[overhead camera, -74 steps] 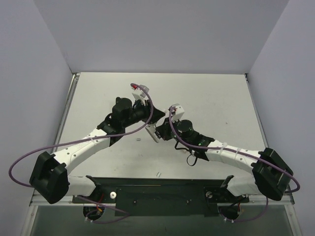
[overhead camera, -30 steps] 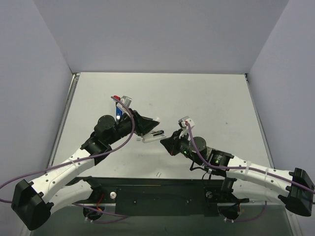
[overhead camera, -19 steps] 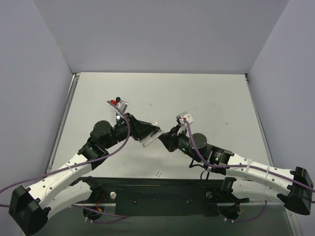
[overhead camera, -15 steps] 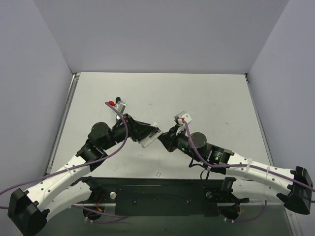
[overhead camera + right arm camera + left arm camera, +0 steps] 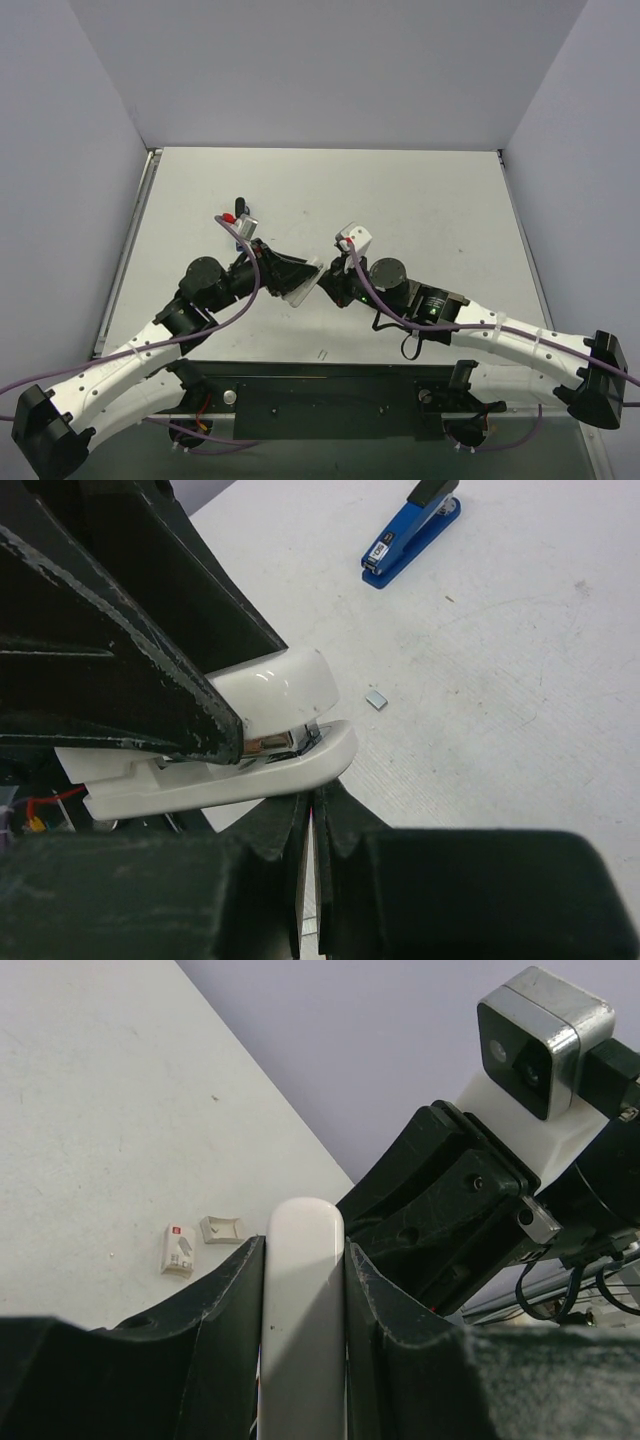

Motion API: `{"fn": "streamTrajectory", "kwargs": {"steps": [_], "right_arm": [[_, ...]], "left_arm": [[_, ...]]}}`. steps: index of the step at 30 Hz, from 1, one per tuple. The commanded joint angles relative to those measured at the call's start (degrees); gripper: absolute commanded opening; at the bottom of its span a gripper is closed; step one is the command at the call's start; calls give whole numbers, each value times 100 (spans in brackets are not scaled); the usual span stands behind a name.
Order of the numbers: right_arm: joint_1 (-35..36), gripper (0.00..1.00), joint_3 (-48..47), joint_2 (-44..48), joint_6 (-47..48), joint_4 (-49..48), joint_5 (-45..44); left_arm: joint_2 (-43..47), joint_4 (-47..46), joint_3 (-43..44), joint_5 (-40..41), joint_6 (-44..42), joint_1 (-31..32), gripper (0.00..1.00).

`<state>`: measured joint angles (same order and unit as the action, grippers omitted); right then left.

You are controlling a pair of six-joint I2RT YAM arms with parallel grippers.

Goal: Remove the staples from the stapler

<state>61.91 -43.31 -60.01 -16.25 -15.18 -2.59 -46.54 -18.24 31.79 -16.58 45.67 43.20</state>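
**White Stapler Held Up and Open**

Looking first at the white stapler: lifted off the counter, about halfway between the left and right edges and a bit nearer the near edge than the far one. Squeezed on both sides by the left gripper, so closed firmly on it. Tipped open like a little mouth, with the shiny metal track peeking out between top and bottom. Likely held this way to keep it steady and to turn the open end toward the other arm.

Right there at the open end: the right gripper, pointing nearly sideways just under the bottom lip. Pinched almost closed, with only a thin slit left. No telling whether touching the lip or just beside it, nor whether pinching anything. Probably made so thin to poke or slide along the narrow track and push the staples out.

Down on the counter just past the white tip: one tiny grey bit, most likely a staple piece already out. No other staples to be seen for sure.

Farther off, toward the left edge: a blue stapler with a black end, lying flat, touched by nothing. Seemingly not the one being emptied right now.

Best guess: emptying under way, not done.
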Motion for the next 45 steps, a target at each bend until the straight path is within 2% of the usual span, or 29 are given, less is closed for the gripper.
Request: {"fn": "streamTrajectory", "kwargs": {"steps": [1, 8, 12, 18, 24, 33, 36, 38, 45], "right_arm": [[-12, 0, -793, -318, 175, -1268, 496], [-21, 0, -1258, -573, 271, -1216, 707], [-39, 0, -1110, -495, 193, -1233, 690], [-47, 0, -504, -73, 122, -1119, 356], [-91, 0, 112, 568, 34, -952, 49], [-100, 0, 780, 1412, -229, -478, -409], [-91, 0, 1034, 1623, -326, -319, -532], [-91, 0, 1184, 1782, -423, -249, -602], [-74, 0, 1536, 2019, -730, -143, -620]], "left_arm": [[-118, 128, -173, -1278, 126, 689, 0], [-162, 40, -331, -1374, 153, 866, 0], [-101, 267, -165, -1164, 13, 866, 0], [49, 1199, 353, 171, -541, 866, 0], [-39, 1323, 714, 998, -945, 857, 0], [-776, 1578, 1469, 2569, -1552, 848, 0], [-961, 1604, 1646, 3247, -1894, 839, 0], [-1198, 1587, 1786, 4132, -2209, 830, 0], [-2190, 815, 1936, 4620, -2738, 129, 0]]}}
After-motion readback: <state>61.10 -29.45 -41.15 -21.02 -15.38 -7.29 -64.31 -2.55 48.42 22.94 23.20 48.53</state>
